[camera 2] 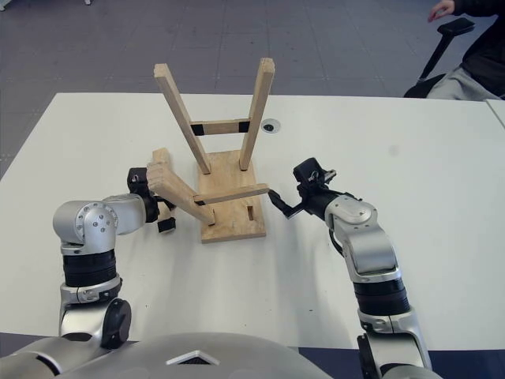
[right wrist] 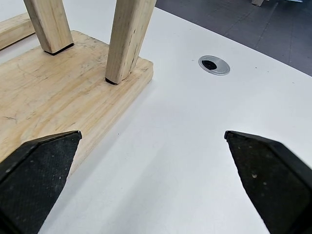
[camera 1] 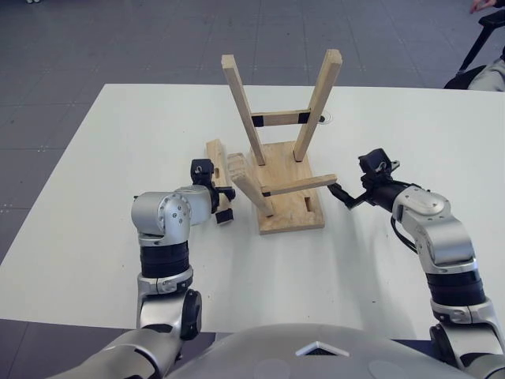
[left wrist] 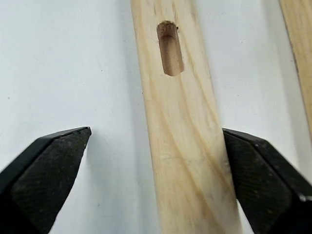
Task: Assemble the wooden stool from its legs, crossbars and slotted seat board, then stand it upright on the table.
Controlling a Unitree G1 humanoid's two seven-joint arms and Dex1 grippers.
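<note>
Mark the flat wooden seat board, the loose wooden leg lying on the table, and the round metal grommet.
flat wooden seat board (camera 1: 286,215), left eye view, bare near end.
loose wooden leg (left wrist: 187,161), left wrist view, face below its slot.
round metal grommet (right wrist: 222,68), right wrist view, silver rim.

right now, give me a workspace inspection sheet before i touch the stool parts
surface: white table, round grommet
job's things: seat board flat, two legs standing in it joined by a crossbar; third leg tilted over it with a second crossbar; loose leg lying flat
clutter: nothing seen
claws: left claw open astride the loose leg; right claw open beside the seat board
cables: black loop at right forearm
surroundings: grey floor
</note>
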